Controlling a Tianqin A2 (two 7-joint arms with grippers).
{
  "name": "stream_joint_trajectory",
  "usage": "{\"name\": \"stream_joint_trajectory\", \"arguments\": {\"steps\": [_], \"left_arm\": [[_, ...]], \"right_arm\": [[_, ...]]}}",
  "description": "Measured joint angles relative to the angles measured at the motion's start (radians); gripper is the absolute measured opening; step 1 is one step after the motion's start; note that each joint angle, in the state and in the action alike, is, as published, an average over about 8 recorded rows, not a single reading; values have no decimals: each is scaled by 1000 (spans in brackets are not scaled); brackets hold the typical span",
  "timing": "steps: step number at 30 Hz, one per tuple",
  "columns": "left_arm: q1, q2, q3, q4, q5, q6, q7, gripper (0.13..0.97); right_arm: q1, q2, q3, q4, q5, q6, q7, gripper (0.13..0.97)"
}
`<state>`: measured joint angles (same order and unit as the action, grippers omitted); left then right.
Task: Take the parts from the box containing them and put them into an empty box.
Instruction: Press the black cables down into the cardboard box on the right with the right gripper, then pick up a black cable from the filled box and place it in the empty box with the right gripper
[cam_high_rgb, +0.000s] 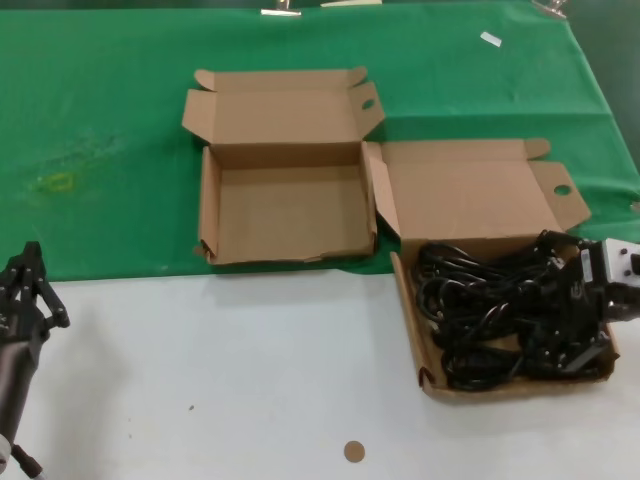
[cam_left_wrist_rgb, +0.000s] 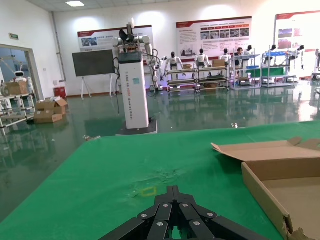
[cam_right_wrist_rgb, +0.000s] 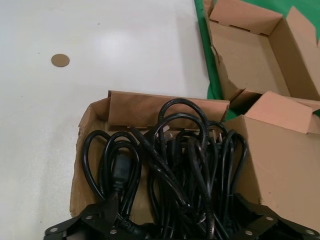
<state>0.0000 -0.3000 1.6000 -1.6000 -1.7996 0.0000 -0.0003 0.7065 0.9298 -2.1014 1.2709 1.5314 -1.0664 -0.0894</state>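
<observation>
Right hand (cam_high_rgb: 572, 335) sits, apparently open, among the cords (cam_high_rgb: 480, 310).

Cords in a box

Black cords (cam_right_wrist_rgb: 175, 165) lie tangled in a brown box (cam_right_wrist_rgb: 95, 112). The right gripper (cam_right_wrist_rgb: 175, 227) sits low over them, maybe touching. Another box (cam_right_wrist_rgb: 260, 45) is near.

empty box (cam_high_rgb: 288, 215) left, box (cam_high_rgb: 425, 330) of cords (cam_high_rgb: 500, 310) right
</observation>
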Motion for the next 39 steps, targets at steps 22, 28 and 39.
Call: {"name": "stream_joint_trajectory", "arguments": {"steps": [22,28,39], "left_arm": [[0,0,0,0,0,0,0,144],[0,0,0,0,0,0,0,144],[0,0,0,0,0,0,0,144]], "right_arm": [[12,-58,40,-30,-108,-10,-40,490],[15,-64,47,-30,-123,-14,-40,372],[19,-60,58,8,-144,-33,-10,259]]}}
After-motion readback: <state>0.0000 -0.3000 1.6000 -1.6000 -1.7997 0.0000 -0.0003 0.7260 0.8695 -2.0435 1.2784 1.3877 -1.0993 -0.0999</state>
